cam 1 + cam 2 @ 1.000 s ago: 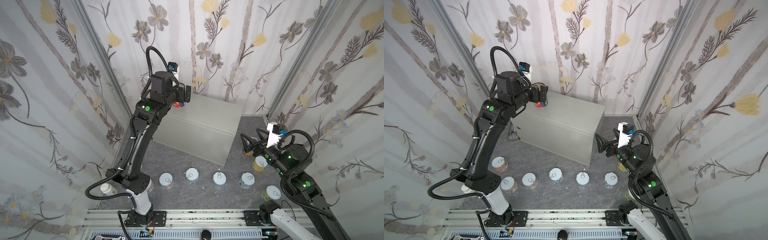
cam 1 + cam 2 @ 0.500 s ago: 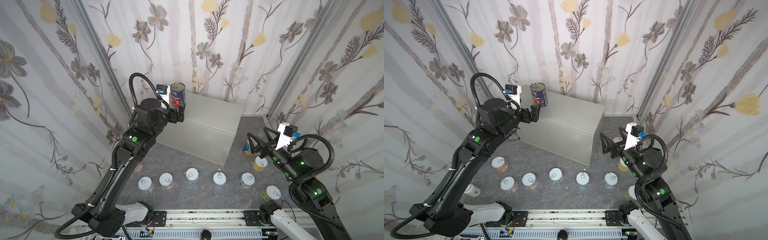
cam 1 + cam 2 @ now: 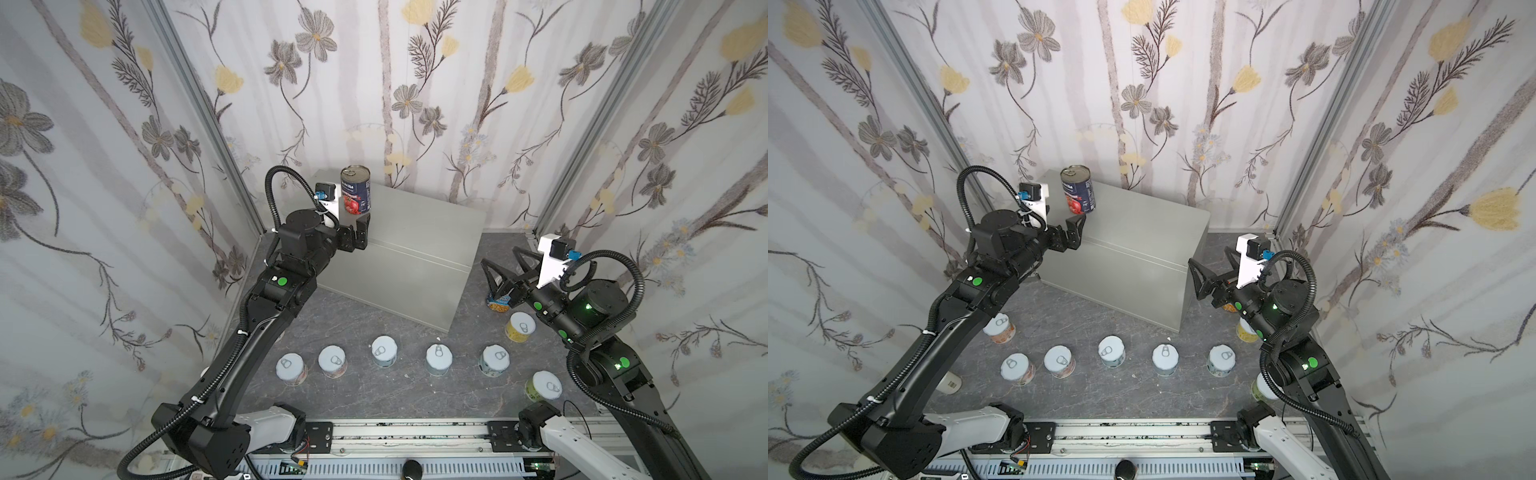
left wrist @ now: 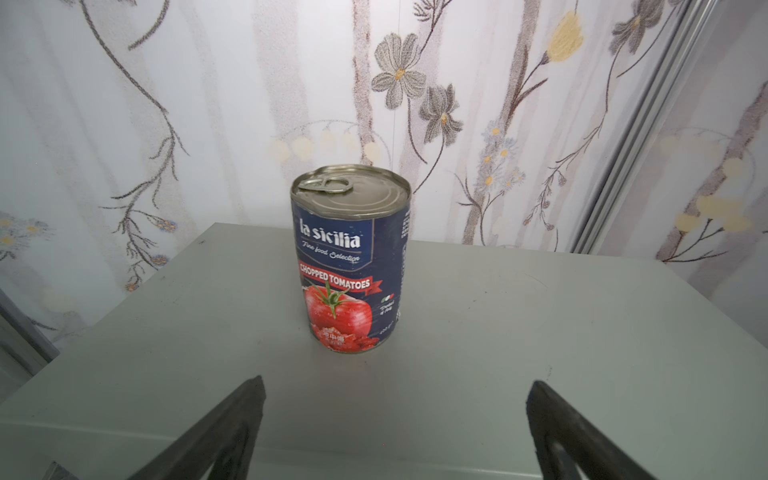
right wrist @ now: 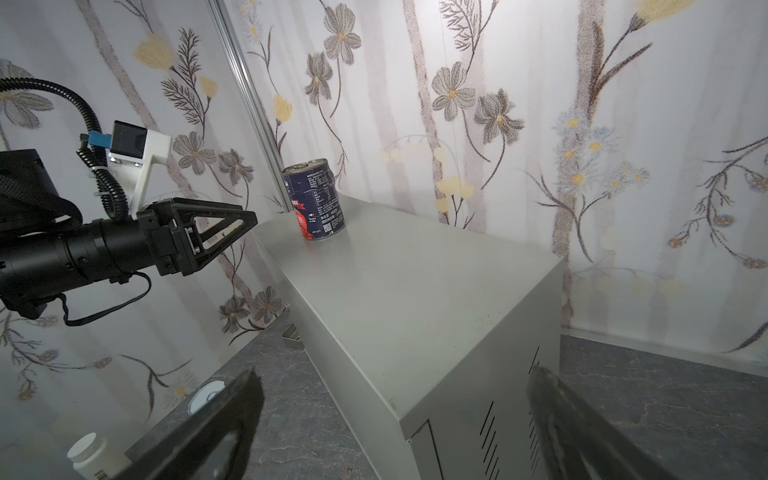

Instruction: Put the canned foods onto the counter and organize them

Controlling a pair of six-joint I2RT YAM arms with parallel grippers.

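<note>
A tall navy-and-red tomato can [image 3: 355, 191] [image 3: 1076, 190] [image 4: 351, 257] [image 5: 314, 199] stands upright on the far left corner of the counter [image 3: 419, 232] [image 3: 1142, 237] [image 4: 519, 340] [image 5: 415, 291]. My left gripper [image 3: 357, 233] [image 3: 1073, 230] [image 4: 397, 384] is open and empty, just in front of that can at the counter's edge. My right gripper [image 3: 500, 257] [image 3: 1208, 257] [image 5: 392, 374] hangs open off the counter's right end, above a tall blue can [image 3: 498, 301] on the floor. Several short cans [image 3: 384, 351] [image 3: 1112, 351] stand in a row on the floor.
A yellow short can [image 3: 519, 326] and a green one [image 3: 544, 386] stand beside the right arm. One short can [image 3: 998, 328] sits under the left arm. A white pill bottle [image 3: 948, 382] [image 5: 93, 457] is at the near left. Floral walls close in on three sides.
My left gripper has drawn back from the tomato can, leaving it standing free on the counter. My right gripper is in about the same place.
</note>
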